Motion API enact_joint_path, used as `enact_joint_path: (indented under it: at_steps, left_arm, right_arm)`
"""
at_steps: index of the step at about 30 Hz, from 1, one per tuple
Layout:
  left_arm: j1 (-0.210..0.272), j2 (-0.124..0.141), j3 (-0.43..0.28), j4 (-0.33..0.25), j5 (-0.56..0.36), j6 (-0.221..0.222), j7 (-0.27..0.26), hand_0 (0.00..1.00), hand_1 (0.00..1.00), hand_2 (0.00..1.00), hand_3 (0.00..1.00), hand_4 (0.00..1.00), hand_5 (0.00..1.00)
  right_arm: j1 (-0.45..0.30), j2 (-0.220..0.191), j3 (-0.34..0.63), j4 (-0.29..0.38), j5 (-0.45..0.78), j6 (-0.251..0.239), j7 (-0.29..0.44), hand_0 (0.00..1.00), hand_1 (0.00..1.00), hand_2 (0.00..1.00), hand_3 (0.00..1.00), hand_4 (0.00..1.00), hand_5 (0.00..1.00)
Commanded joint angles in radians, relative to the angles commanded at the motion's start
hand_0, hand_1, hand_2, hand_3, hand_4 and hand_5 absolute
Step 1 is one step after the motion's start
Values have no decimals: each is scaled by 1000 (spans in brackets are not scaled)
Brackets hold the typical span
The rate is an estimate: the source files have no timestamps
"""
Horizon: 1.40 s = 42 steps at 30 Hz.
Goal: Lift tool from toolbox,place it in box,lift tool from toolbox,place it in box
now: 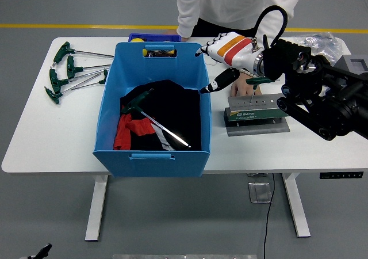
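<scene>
A green T-handle hex key [156, 122] lies loose on black and red cloth inside the blue box [107, 113]. My right hand [203, 69], white with orange bands, hovers open just past the box's right rim, holding nothing. To its right stands the grey tool stand [256, 114], with one green-handled tool [259, 80] upright in it. A person's hand [237, 88] rests on the table right behind the stand. My left arm shows only its tip, at the bottom left.
Several green T-handle wrenches [69, 70] lie at the table's left end. A small blue bin [150, 38] sits behind the box. A plastic bag [315, 44] and a grey device [354, 63] are at the far right. The person stands at the far edge.
</scene>
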Motion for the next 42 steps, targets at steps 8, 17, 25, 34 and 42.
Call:
enact_joint_path:
  at_steps: [8, 17, 25, 34, 42]
  left_arm:
    - [3, -2, 3, 1, -6, -2, 0, 747, 706, 738, 644, 685, 575]
    - [4, -4, 0, 1, 0, -2, 4, 747, 705, 738, 643, 685, 575]
    - [3, -4, 0, 2, -1, -3, 4, 746, 701, 736, 644, 685, 575]
    - [-1, -3, 1, 2, 2, -2, 4, 745, 699, 736, 643, 685, 575]
    - [-1, -2, -1, 2, 9, -1, 6, 745, 699, 736, 643, 685, 574]
  right_arm:
    - [-47, -39, 62, -28, -37, 17, -18, 794, 716, 734, 669, 998, 711]
    - [-32, -33, -5, -121, -29, -11, 11, 798, 696, 706, 622, 998, 711]
    - [-16, -20, -99, -151, -14, -36, 41, 804, 697, 702, 555, 998, 717]
    - [-6, -10, -159, -161, -3, -40, 51, 807, 676, 671, 486, 998, 724]
    - [-5, -5, -203, -201, 8, -33, 53, 806, 640, 629, 479, 998, 727]
